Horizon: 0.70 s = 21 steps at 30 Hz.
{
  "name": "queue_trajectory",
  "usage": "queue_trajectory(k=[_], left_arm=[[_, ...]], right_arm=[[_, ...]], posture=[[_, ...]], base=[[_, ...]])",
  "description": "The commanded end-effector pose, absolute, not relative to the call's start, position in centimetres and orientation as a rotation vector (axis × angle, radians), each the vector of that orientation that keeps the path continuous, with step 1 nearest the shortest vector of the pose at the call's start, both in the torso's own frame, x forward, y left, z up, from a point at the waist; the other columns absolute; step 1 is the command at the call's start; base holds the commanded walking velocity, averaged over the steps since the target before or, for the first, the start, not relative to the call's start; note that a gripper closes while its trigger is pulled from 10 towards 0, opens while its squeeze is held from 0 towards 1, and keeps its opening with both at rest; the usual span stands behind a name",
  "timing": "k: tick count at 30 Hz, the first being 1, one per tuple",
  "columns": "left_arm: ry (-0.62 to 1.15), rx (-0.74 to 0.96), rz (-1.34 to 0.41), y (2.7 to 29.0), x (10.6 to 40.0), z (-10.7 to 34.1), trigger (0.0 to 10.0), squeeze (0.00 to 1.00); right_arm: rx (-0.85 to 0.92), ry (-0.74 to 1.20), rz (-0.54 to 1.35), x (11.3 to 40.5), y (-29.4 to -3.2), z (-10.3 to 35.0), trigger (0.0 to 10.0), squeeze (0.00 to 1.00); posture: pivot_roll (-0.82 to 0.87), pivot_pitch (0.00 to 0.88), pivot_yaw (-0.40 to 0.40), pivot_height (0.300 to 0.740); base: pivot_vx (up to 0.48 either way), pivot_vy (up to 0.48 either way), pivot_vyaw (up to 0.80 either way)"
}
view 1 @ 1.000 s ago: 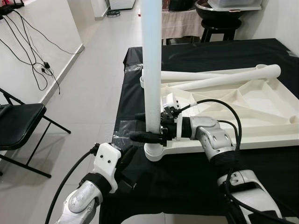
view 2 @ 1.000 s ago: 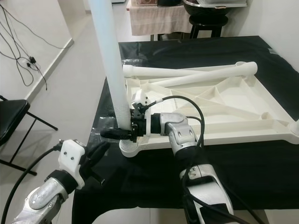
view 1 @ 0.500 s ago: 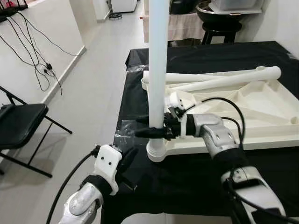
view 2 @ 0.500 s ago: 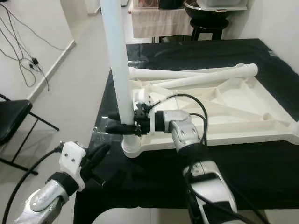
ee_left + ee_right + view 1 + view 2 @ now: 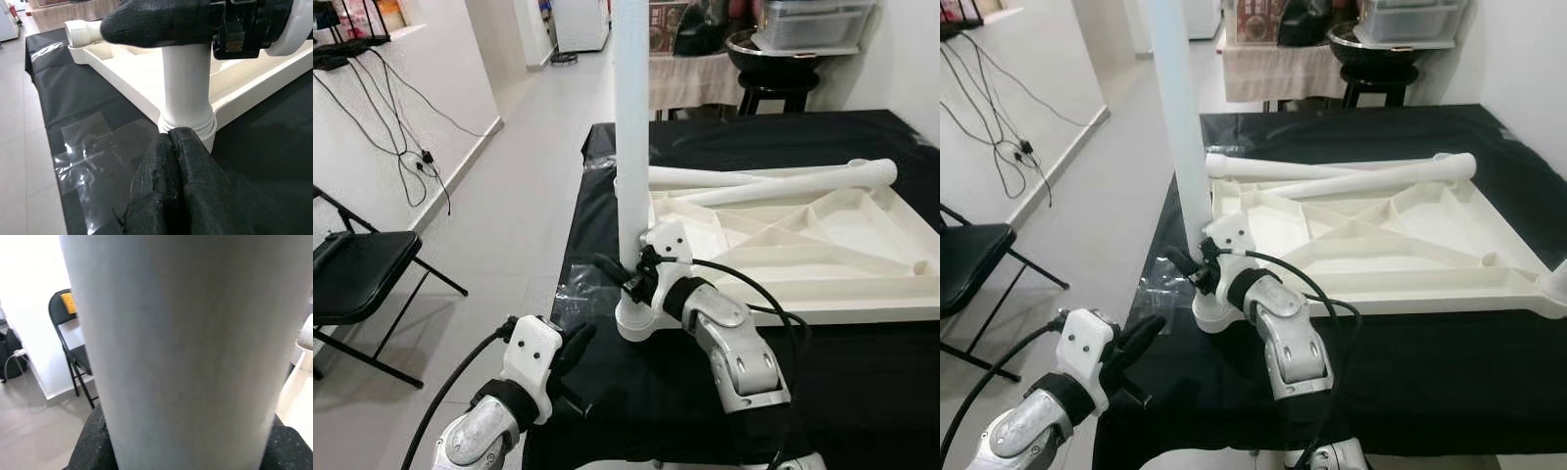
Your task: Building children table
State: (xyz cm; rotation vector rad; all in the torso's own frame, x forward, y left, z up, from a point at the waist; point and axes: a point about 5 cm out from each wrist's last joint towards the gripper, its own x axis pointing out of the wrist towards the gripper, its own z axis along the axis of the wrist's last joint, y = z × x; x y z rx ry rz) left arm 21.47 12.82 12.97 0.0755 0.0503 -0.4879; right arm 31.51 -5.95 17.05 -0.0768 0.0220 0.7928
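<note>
- A white table leg (image 5: 631, 147) stands upright in the socket (image 5: 636, 318) at the near left corner of the upturned white tabletop (image 5: 803, 245).
- The tabletop lies ribbed side up on a surface (image 5: 862, 392) draped in black cloth.
- Two more white legs (image 5: 773, 181) lie crossed along the tabletop's far edge.
- The right end effector (image 5: 625, 277) pinches the upright leg low down, just above the socket, a black finger on either side of it.
- The left end effector (image 5: 570, 350) hovers near and left of the socket, off the surface's near left corner; in the left wrist view its fingers (image 5: 181, 196) are pressed together, tips pointing at the base of the leg.
- A patch of clear tape (image 5: 576, 294) sits on the cloth left of the socket.
- A black folding chair (image 5: 357, 279) stands on the tiled floor (image 5: 509, 215) to the left.
</note>
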Motion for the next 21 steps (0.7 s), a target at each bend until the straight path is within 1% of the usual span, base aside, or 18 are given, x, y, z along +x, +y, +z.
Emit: queue_trajectory(k=[1,2,3,5,6,7,8,10,11,12,13,15,18,20,21], left_arm=[[0.057,0.089,-0.469,13.1,21.5,12.8,10.0,0.00],[0.058,0.088,-0.463,13.1,21.5,12.7,10.0,0.00],[0.058,0.088,-0.463,13.1,21.5,12.7,10.0,0.00],[0.064,0.077,-0.459,13.2,21.5,12.7,10.0,0.00],[0.079,0.059,-0.457,13.4,21.3,12.6,10.0,0.00],[0.079,0.059,-0.457,13.4,21.3,12.6,10.0,0.00],[0.097,0.048,-0.459,13.5,21.2,12.6,10.0,0.00],[0.100,0.054,-0.462,13.6,21.2,12.6,10.0,0.00],[0.101,0.035,-0.469,13.5,21.3,12.9,10.0,0.00],[0.101,0.035,-0.469,13.5,21.3,12.9,10.0,0.00],[0.097,0.019,-0.473,13.3,21.4,13.3,10.0,0.00],[0.104,0.022,-0.467,12.9,21.6,13.5,10.0,0.00],[0.108,0.027,-0.459,12.8,21.6,13.4,10.0,0.00],[0.120,0.028,-0.452,12.8,21.4,13.3,10.0,0.00],[0.120,0.028,-0.452,12.8,21.4,13.3,10.0,0.00]], right_arm=[[-0.077,0.174,0.849,31.3,-6.1,14.3,10.0,0.00],[-0.063,0.179,0.905,31.6,-6.4,14.4,10.0,1.00],[-0.063,0.179,0.905,31.6,-6.4,14.4,10.0,1.00],[-0.037,0.173,1.018,32.0,-6.9,15.1,10.0,1.00],[-0.042,0.148,1.047,32.2,-7.4,16.0,10.0,1.00],[-0.042,0.148,1.047,32.2,-7.4,16.0,10.0,1.00],[-0.073,0.111,1.113,32.2,-8.1,17.2,10.0,1.00],[-0.092,0.103,1.139,32.1,-8.3,17.6,10.0,1.00],[-0.104,0.102,1.215,32.0,-8.7,17.8,10.0,0.55],[-0.104,0.102,1.215,32.0,-8.7,17.8,10.0,0.55],[-0.135,0.100,1.311,31.8,-9.2,17.9,10.0,0.00],[-0.130,0.119,1.442,31.7,-9.9,17.9,10.0,0.00],[-0.124,0.128,1.474,32.0,-10.1,17.9,10.0,0.00],[-0.094,0.146,1.479,33.0,-10.3,17.8,10.0,0.00],[-0.094,0.146,1.479,33.0,-10.3,17.8,10.0,0.00]], posture=[[0.02,0.083,0.042,0.740],[0.02,0.082,0.047,0.740],[0.02,0.082,0.047,0.740],[0.02,0.079,0.052,0.740],[0.02,0.078,0.054,0.740],[0.02,0.078,0.054,0.740],[0.03,0.075,0.056,0.740],[0.03,0.073,0.055,0.740],[0.03,0.071,0.053,0.740],[0.03,0.071,0.053,0.740],[0.03,0.072,0.052,0.740],[0.03,0.066,0.052,0.740],[0.03,0.070,0.048,0.740],[0.04,0.074,0.045,0.740],[0.04,0.074,0.045,0.740]], base=[[0.000,0.000,0.00],[0.000,0.000,0.00],[0.000,0.000,0.00],[0.000,0.000,0.00],[0.000,0.000,0.00],[0.000,0.000,0.00],[0.000,0.000,0.00],[0.000,0.000,0.00],[0.000,0.000,0.00],[0.000,0.000,0.00],[0.000,0.000,0.00],[0.000,0.000,0.00],[0.000,0.000,0.00],[0.000,0.000,0.00],[0.000,0.000,0.00]])
